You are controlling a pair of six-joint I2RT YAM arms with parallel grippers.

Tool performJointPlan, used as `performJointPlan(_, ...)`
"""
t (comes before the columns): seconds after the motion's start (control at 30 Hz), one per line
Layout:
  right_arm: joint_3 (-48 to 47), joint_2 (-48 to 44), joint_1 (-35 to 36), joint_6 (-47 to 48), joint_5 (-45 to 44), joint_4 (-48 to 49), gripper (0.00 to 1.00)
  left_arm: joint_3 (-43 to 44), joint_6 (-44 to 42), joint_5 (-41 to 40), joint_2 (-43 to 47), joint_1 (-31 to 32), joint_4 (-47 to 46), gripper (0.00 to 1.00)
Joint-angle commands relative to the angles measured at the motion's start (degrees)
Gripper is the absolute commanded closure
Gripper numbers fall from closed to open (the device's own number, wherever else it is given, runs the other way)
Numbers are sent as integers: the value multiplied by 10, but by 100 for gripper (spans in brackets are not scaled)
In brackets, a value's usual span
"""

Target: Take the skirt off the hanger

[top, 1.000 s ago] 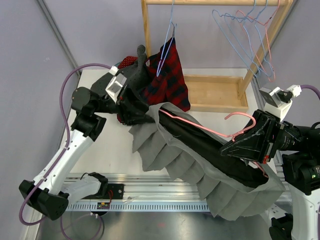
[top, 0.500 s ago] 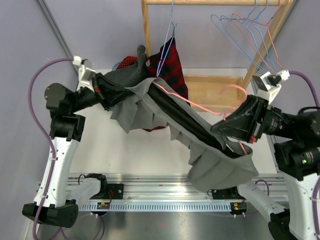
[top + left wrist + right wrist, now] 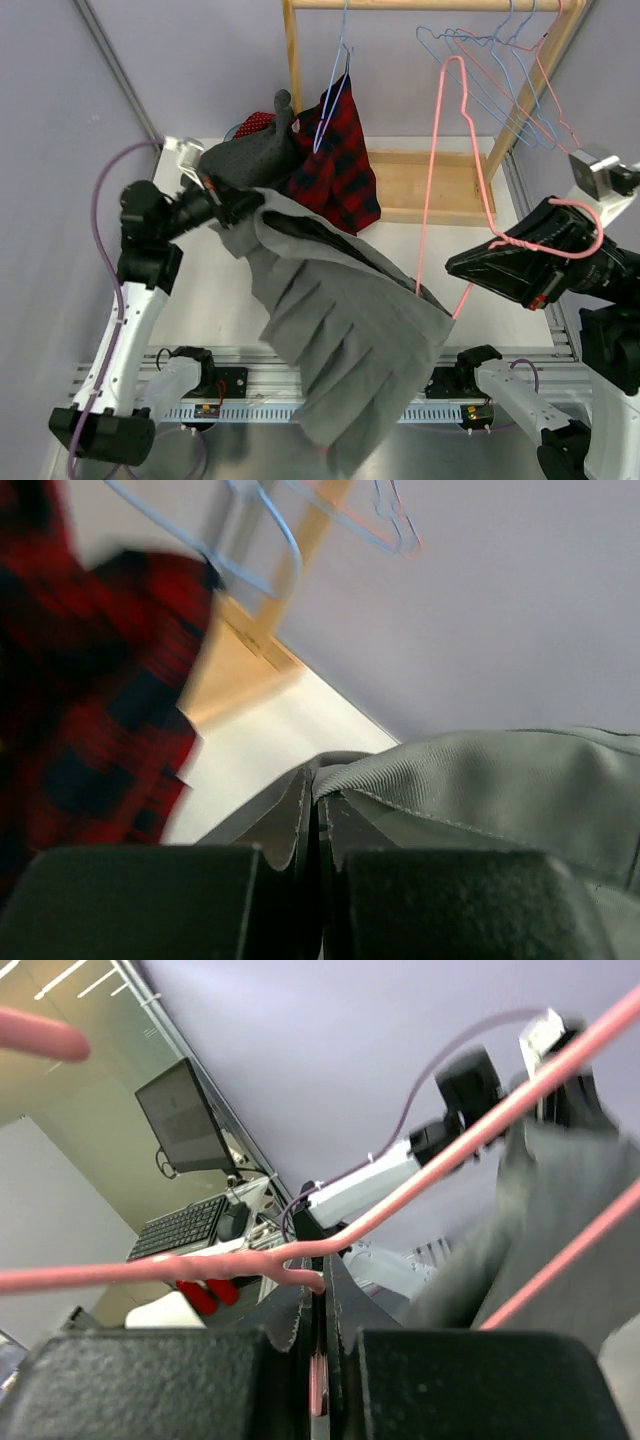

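The left claw (image 3: 232,204) is seen clamped tight on the top edge of the grey skirt (image 3: 350,330), with a fold of cloth pinched between its fingers (image 3: 300,820). From that claw the skirt is draped down and across toward the right claw, and its pleated hem is hung past the near edge of the desk (image 3: 212,290). The right claw (image 3: 458,268) is closed on the wire of the pink hanger (image 3: 431,190), which is held upright above it, well apart from the left claw. The hanger's lower end is still inside the skirt's waist opening. Behind the left claw, a red plaid garment (image 3: 335,150) is hung on the wooden rack (image 3: 292,50).
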State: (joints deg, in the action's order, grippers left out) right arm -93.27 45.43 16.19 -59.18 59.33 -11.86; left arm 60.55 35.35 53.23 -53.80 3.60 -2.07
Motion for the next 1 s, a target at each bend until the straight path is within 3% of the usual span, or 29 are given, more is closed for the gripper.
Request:
performJointPlan(0.0,-50,29,7,13,-12,-8,100,-34,-26,-153,72,134,19,100)
performJointPlan(0.13,-67,63,7,62,-86,-28,100,-40,-34,-173,96,200,40,100)
performJointPlan(0.23,-74,81,7,109,-156,-39,100,-46,-52,-125,110,226,48,100)
performJointPlan(0.3,-109,111,6,164,-199,-95,100,-51,-67,-123,120,262,73,100)
performJointPlan(0.37,-179,149,7,198,-263,-212,100,-27,-124,-187,117,286,142,100)
performJointPlan(0.4,-196,181,6,201,-295,-249,100,-16,-158,-225,110,302,218,100)
performJointPlan(0.47,-195,199,6,210,-305,-302,100,14,-179,-330,103,305,273,100)
performJointPlan(0.63,-150,234,6,237,-383,-323,100,85,-182,-587,71,305,384,100)
performJointPlan(0.73,-184,289,4,256,-395,-316,100,127,-179,-654,61,305,405,100)
performJointPlan(0.8,-213,342,-2,260,-379,-309,100,147,-186,-656,55,305,406,100)
performJointPlan(0.97,-285,463,-83,172,-276,-213,100,157,-194,-667,48,305,412,100)
